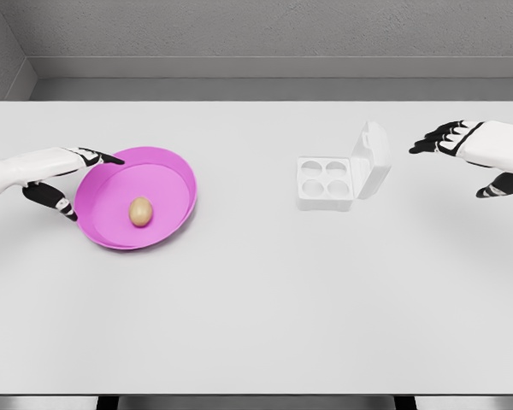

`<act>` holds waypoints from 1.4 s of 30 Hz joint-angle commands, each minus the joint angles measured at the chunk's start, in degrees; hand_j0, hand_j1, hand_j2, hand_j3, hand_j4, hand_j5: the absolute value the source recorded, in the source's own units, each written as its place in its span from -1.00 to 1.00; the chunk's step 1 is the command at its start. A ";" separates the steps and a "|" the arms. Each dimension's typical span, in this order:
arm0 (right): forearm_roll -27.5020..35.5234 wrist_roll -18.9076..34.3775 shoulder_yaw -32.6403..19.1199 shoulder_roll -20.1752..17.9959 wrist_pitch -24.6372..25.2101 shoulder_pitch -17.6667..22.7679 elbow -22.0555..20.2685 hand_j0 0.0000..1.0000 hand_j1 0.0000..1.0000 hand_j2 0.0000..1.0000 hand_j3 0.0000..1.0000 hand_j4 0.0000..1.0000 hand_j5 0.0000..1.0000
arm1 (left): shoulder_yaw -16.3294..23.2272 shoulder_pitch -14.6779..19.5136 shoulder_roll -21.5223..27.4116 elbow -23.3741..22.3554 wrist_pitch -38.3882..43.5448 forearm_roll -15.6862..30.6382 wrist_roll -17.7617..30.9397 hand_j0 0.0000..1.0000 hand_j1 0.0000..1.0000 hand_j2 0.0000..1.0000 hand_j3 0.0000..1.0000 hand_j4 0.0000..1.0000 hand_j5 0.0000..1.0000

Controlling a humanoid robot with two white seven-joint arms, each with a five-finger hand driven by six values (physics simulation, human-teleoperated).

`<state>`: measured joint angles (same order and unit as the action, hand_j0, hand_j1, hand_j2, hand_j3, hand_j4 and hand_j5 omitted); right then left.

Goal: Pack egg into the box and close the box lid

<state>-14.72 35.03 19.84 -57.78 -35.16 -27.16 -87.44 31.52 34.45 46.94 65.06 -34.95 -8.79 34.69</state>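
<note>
Resting in the pink bowl (167, 166) at left, the egg (140, 211) isn't yet grasped: left hand (56, 175) w/ fingers spread at the rim, right hand (474, 154) relaxed nr the open box (325, 184); a pinch is needed next.

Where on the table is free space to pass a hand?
Free: the table in front of the pink bowl and egg box, and the strip between them. Crowded: the bowl's left rim, at the left hand.
</note>
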 commanded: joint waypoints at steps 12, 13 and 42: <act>-0.57 -0.03 1.60 -0.40 0.16 0.44 -0.01 1.00 1.00 1.00 1.00 1.00 1.00 | 0.12 0.53 0.79 0.42 -0.05 0.44 0.31 1.00 1.00 1.00 1.00 1.00 1.00; -0.57 -0.03 2.30 -0.40 0.16 0.44 0.08 1.00 1.00 1.00 1.00 1.00 1.00 | 0.12 0.53 1.31 1.12 -0.05 0.44 0.31 1.00 1.00 1.00 1.00 1.00 1.00; -4.18 -0.03 4.24 1.36 0.16 -0.70 3.86 1.00 1.00 1.00 1.00 1.00 1.00 | 14.97 8.35 -2.38 4.82 -0.05 -3.16 0.31 0.91 0.91 0.91 0.91 0.91 0.91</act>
<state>-18.94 35.02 24.13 -56.37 -35.14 -28.21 -84.66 46.50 42.80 44.98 69.88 -35.14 -11.53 35.02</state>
